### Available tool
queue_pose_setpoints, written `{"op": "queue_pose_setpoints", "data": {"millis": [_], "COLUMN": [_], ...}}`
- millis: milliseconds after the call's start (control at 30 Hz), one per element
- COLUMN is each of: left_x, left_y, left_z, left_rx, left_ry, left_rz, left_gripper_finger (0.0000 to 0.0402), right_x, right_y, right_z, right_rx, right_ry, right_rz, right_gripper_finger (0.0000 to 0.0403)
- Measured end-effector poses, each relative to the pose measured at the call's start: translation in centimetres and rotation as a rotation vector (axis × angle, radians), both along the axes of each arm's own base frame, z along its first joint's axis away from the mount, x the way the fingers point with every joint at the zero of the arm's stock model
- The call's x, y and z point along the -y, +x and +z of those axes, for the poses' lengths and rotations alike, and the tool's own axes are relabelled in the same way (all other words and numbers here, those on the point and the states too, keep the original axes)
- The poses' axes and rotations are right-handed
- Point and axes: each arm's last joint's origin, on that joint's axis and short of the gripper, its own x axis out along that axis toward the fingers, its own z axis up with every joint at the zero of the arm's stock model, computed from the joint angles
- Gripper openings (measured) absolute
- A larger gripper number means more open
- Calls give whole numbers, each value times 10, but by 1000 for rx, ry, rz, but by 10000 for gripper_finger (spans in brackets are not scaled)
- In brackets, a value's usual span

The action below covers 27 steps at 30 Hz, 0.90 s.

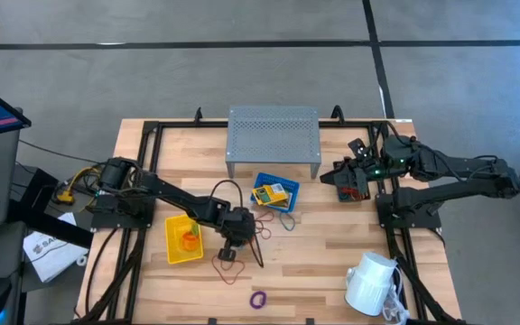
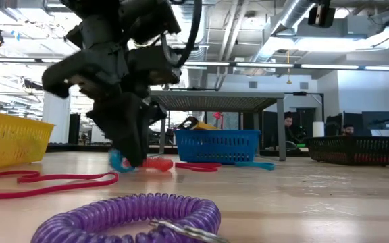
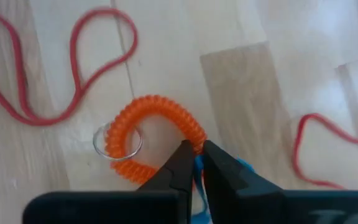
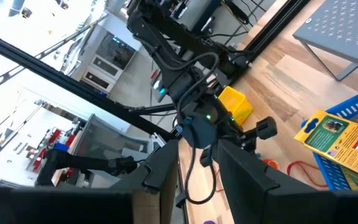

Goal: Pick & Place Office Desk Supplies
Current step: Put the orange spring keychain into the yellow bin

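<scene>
Left gripper (image 3: pixel 193 163) pinched shut on orange coil loop (image 3: pixel 151 134), down on table beside yellow bin (image 1: pixel 182 240). Lift straight, check grip holds, then carry over bin. Right gripper (image 4: pixel 197 163) parked at table's right edge, half open, empty.

1. The left gripper (image 3: pixel 194 163) is covering part of the orange coil (image 3: pixel 151 134); a blue item (image 3: pixel 199 190) is mostly hiding beneath its fingers.
2. The red loop (image 3: pixel 55 74) is running off the left wrist view's edge.
3. The purple coil (image 2: pixel 130 216) is being cropped at the low view's bottom edge.
</scene>
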Motion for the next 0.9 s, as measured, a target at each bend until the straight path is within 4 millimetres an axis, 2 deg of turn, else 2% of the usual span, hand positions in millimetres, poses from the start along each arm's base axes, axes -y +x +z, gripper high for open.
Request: {"op": "queue_pose_setpoints", "data": {"millis": [200, 500, 600, 700, 900], "left_x": [1, -1, -4, -6, -3], "left_y": [-1, -3, -4, -6, -4], "left_z": [14, 62, 72, 69, 43], "left_rx": [35, 257, 291, 273, 150], "left_ry": [-38, -64, -76, -63, -44], "left_rz": [50, 104, 150, 172, 186], "left_gripper_finger": [6, 4, 3, 4, 4], "right_x": [0, 0, 0, 0, 0], "right_y": [0, 0, 0, 0, 0], "right_z": [0, 0, 0, 0, 0], "right_rx": [0, 0, 0, 0, 1], "right_ry": [0, -1, -1, -3, -3], "right_rz": [0, -1, -1, 0, 0], "right_gripper_finger": [111, 111, 111, 111, 111]}}
